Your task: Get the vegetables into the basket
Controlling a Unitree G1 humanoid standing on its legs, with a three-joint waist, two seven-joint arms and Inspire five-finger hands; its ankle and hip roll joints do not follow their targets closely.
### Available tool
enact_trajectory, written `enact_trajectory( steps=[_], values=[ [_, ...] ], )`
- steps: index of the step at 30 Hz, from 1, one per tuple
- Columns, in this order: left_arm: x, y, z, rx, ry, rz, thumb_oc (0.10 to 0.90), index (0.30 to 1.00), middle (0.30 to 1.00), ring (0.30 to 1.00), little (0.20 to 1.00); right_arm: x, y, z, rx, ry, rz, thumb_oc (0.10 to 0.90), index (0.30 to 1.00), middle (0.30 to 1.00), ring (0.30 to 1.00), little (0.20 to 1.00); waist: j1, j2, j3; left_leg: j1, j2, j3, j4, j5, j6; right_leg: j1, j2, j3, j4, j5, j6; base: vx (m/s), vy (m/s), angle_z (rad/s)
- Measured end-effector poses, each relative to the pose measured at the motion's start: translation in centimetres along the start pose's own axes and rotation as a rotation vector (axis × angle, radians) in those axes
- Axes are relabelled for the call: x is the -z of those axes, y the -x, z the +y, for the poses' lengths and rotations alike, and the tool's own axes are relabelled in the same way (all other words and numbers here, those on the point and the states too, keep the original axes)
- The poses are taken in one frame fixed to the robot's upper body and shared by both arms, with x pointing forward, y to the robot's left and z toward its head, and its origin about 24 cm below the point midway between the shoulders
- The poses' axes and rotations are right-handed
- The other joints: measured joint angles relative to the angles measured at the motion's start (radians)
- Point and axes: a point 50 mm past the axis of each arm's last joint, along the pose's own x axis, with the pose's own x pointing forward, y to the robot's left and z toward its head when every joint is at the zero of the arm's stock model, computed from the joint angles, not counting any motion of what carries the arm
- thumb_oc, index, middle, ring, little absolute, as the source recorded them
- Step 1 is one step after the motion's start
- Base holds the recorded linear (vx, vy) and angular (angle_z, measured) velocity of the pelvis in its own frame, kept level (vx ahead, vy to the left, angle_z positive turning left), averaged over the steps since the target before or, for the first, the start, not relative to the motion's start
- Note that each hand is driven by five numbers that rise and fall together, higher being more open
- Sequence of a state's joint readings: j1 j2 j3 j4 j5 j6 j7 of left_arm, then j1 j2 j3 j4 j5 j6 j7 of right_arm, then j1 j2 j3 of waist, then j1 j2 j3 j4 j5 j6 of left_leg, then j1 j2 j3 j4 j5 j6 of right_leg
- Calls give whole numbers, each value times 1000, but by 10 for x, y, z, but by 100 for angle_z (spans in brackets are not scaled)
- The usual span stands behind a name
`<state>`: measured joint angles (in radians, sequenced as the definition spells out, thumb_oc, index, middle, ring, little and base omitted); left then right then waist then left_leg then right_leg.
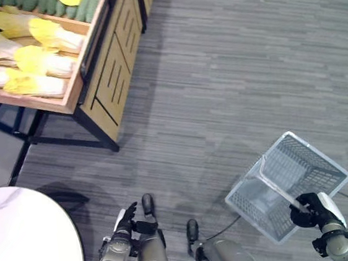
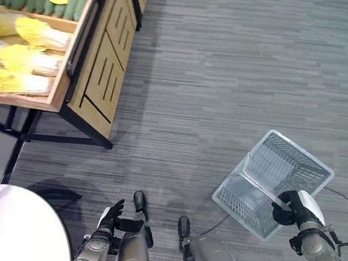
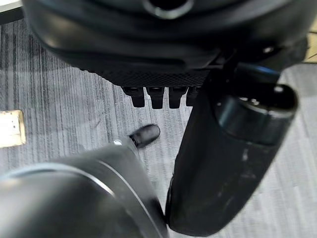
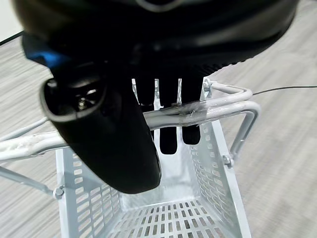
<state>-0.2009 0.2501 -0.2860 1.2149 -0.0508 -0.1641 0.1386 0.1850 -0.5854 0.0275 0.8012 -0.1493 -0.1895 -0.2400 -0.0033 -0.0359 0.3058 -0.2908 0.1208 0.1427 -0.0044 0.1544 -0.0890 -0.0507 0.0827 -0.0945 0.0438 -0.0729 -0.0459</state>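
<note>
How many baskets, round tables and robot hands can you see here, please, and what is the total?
Wire basket: 1
Round white table: 1
Robot hands: 2, the left hand and the right hand, which grips the basket's handle
Total: 4

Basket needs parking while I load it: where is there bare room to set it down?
The grey carpet between the wooden produce stand and the basket, hanging from the right hand, is bare. The round white table beside the left hand looks free too. The stand's tray is crowded with cabbages.
</note>
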Motion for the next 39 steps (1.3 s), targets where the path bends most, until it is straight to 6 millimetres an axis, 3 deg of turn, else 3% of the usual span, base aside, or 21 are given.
enact_trajectory(
  steps=[2,4,8,11,13,18,19,20,21,22,23,25,26,28,31,32,33,34,35,38,39],
  values=[
    [6,2,-5,4,-9,16,900,1000,1000,1000,1000,12,4,-4,12,4,47,400,300,300,300,300,-14,22,-8,45,-39,37,-47,21,61,6,-34,14,9,-15,23,189,236,-24],
    [4,1,-1,-12,-13,18,900,1000,1000,1000,1000,14,-3,3,-13,25,96,400,300,300,300,300,-18,17,-6,86,-96,81,-84,17,118,6,-93,30,26,-37,61,166,248,-31],
    [-6,-3,17,-46,-77,-29,900,1000,1000,1000,1000,-4,-11,16,-55,44,57,400,300,300,300,300,-9,21,-5,72,-149,111,-61,-38,182,-110,-165,36,226,-85,133,113,155,-16],
    [-4,-2,30,-83,-87,-25,900,1000,1000,1000,1000,-27,-9,8,-5,-6,-77,400,300,300,300,300,-6,0,3,76,-165,133,-51,-59,194,-127,-188,22,257,-81,148,67,102,-19],
    [0,-1,41,-106,-102,-8,900,1000,1000,1000,1000,-39,-15,8,5,-15,-112,400,300,300,300,300,6,-36,5,83,-165,149,-53,-66,200,-127,-193,14,257,-79,168,113,129,-22],
    [9,1,32,-77,-98,14,900,1000,1000,1000,1000,-54,-22,11,1,-21,-151,400,300,300,300,300,37,-43,6,132,-157,195,-79,-83,206,-154,-199,-37,345,-77,180,96,90,-33],
    [11,2,30,-70,-98,19,900,1000,1000,1000,1000,-67,-25,13,-7,-20,-192,400,300,300,300,300,40,-45,7,153,-148,208,-83,-101,218,-257,-219,-48,555,-53,214,223,28,-28],
    [10,1,29,-68,-95,16,900,1000,1000,1000,1000,-69,-24,14,-3,-23,-203,400,300,300,300,300,41,-47,8,166,-149,202,-83,-107,221,-307,-231,-47,634,-72,217,271,-9,-24],
    [7,1,27,-67,-93,9,900,1000,1000,1000,1000,-74,-24,12,16,-31,-223,400,300,300,300,300,38,-44,9,170,-151,191,-77,-114,224,-343,-236,-50,630,-108,205,302,-58,0],
    [8,0,26,-66,-90,18,900,1000,1000,1000,1000,-81,-24,12,20,-39,-251,400,300,300,300,300,28,-37,16,164,-141,184,-66,-124,221,-384,-234,-54,522,-120,195,497,-200,29],
    [6,-1,23,-59,-88,23,900,1000,1000,1000,1000,-81,-20,14,10,-38,-263,400,300,300,300,300,4,-30,21,166,-139,164,-64,-128,216,-411,-235,-63,281,-60,195,421,-183,37],
    [4,-2,20,-65,-60,28,900,1000,1000,1000,1000,-70,-16,20,-10,-28,-234,400,300,300,300,300,-15,-37,31,174,-144,129,-39,-150,199,-426,-241,-41,6,37,211,350,-122,69],
    [5,-2,20,-64,-58,36,900,1000,1000,1000,1000,-62,-13,24,-24,-24,-206,400,300,300,300,300,-24,-45,39,202,-151,107,-43,-158,189,-427,-255,-40,-53,91,207,375,-114,75],
    [12,1,18,-59,-58,51,900,1000,1000,1000,1000,-47,-8,29,-44,-14,-157,400,300,300,300,300,-26,-55,44,259,-153,74,-44,-191,160,-429,-261,-15,-64,156,204,382,-154,58],
    [27,6,17,-65,-32,96,900,1000,1000,1000,1000,-23,0,32,-60,6,-74,400,300,300,300,300,-55,-57,41,306,-138,-16,-25,-249,90,-362,-258,61,-41,165,210,335,-220,93],
    [31,7,14,-64,-16,113,900,1000,1000,1000,1000,-11,3,33,-71,20,-27,400,300,300,300,300,-61,-41,41,329,-111,-51,-24,-266,64,-337,-238,61,-18,228,196,307,-259,92],
    [33,8,9,-53,-3,123,900,1000,1000,1000,1000,-4,3,32,-69,30,8,400,300,300,300,300,-63,-6,29,338,-75,-60,-15,-273,44,-336,-203,44,11,234,180,331,-290,72],
    [36,9,3,-47,27,137,900,1000,1000,1000,1000,-4,0,27,-72,42,20,400,300,300,300,300,-50,16,22,340,-30,-43,26,-257,24,-326,-165,21,51,238,124,525,-543,49],
    [40,11,-5,-36,73,160,900,1000,1000,1000,1000,-8,-6,19,-53,39,7,400,300,300,300,300,-43,23,21,332,17,-61,131,-209,-24,-270,-132,-17,75,176,64,415,-437,49],
    [24,6,-11,-14,86,111,900,1000,1000,1000,1000,6,2,4,2,0,32,400,300,300,300,300,-34,22,17,161,33,-152,523,-135,-150,-182,-139,-94,80,116,24,265,-373,71],
    [19,5,-10,-23,105,93,900,1000,1000,1000,1000,6,0,-6,24,16,21,400,300,300,300,300,-24,19,15,89,15,-167,617,-73,-146,-165,-133,-104,88,92,-5,241,-345,46]
  ],
)
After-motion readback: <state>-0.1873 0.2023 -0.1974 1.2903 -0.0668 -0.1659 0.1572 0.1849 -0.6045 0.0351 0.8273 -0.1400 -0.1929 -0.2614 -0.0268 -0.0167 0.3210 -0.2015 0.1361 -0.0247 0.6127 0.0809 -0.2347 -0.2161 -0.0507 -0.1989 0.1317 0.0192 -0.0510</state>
